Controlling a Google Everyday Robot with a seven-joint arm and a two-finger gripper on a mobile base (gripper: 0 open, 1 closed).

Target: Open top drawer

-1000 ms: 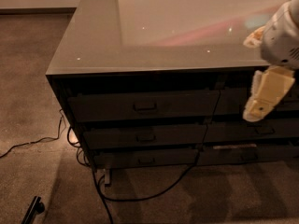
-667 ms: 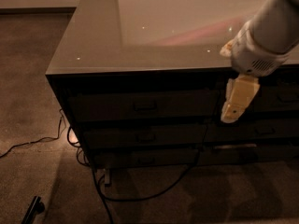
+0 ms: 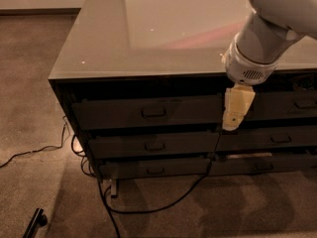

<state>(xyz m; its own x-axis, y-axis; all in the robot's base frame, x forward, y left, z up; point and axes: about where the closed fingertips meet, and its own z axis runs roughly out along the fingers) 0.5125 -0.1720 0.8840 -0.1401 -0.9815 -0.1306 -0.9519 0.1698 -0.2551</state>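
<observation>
The top drawer (image 3: pixel 124 114) is the wide dark grey front just under the counter top on the left stack, with a small metal loop handle (image 3: pixel 153 113) at its centre. It looks shut. My gripper (image 3: pixel 231 125), cream coloured, hangs down from the white arm (image 3: pixel 257 53) in front of the drawer fronts. It is at the right end of the top drawer, by the gap between the two stacks. It is well to the right of the handle and holds nothing that I can see.
Two slimmer drawers (image 3: pixel 153 146) lie below the top one, and a matching right-hand stack (image 3: pixel 282 139) stands beside them. The glossy counter top (image 3: pixel 148 33) overhangs them. Black cables (image 3: pixel 148 208) trail over the carpet below. A dark object (image 3: pixel 35 221) lies at the bottom left.
My arm has swung left from the right edge of the view. The gripper now hangs lower, at the divide between the two stacks. The drawers have not moved.
</observation>
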